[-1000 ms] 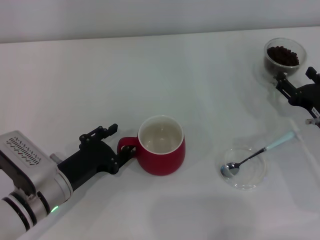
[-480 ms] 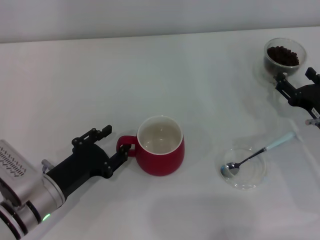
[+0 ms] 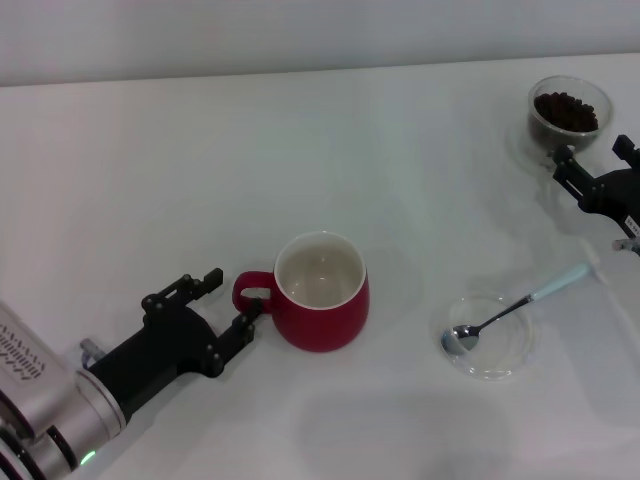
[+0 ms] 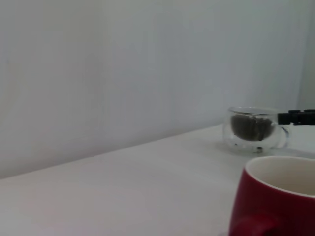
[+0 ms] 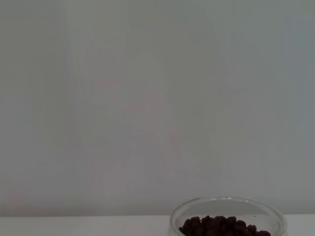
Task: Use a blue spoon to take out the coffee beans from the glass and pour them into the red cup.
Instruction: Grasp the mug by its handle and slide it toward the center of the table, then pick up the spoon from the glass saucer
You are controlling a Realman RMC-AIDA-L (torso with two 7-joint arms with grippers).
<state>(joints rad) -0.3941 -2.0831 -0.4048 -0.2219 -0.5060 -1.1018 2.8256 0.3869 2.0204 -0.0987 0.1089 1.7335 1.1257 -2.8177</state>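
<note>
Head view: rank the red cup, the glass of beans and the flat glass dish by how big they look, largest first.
1. red cup
2. flat glass dish, close to the cup in width but shallow
3. glass, though it sits farther from the camera, so its true size is unsure

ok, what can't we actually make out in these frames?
- Right gripper: head view's edge cuts off the arm, so no telling if it touches the glass.
- Left gripper: fingers straddle the red cup handle, open; contact unclear.
- Left wrist view: cup cut off by the frame; inside only partly visible.
- Right wrist view: only the glass rim and coffee beans show.
- Blue spoon: appears in the head view only.
</note>
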